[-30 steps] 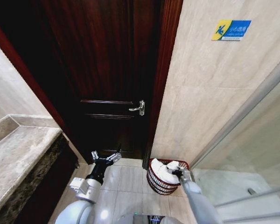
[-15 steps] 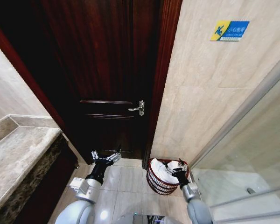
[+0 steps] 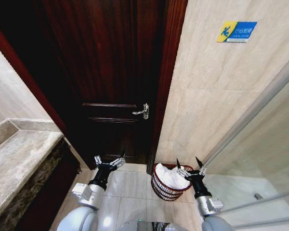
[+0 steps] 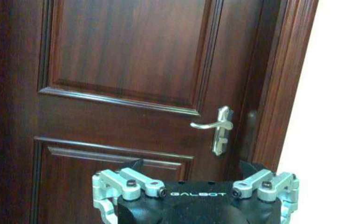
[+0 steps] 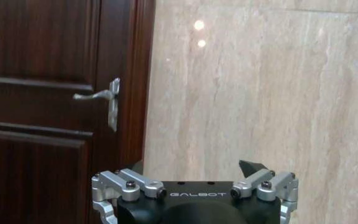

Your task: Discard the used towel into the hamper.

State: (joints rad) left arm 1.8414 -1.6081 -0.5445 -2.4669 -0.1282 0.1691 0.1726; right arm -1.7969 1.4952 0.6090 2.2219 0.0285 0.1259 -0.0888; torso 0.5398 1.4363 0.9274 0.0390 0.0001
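White towel (image 3: 172,177) fills the hamper (image 3: 160,189) on the tiled floor (image 3: 130,192) beside a dark door (image 3: 111,72); both right gripper (image 3: 189,164) and left gripper (image 3: 109,160) fingers spread, empty.

One hamper (image 3: 166,185), holding one white towel (image 3: 172,178). Two grippers are counted: left gripper (image 3: 109,160) and right gripper (image 3: 189,166), both with jaws spread. One dark wooden door (image 3: 106,72), fitted with one lever handle (image 3: 142,111). One blue-and-yellow wall sign (image 3: 237,31). One stone counter (image 3: 17,161).
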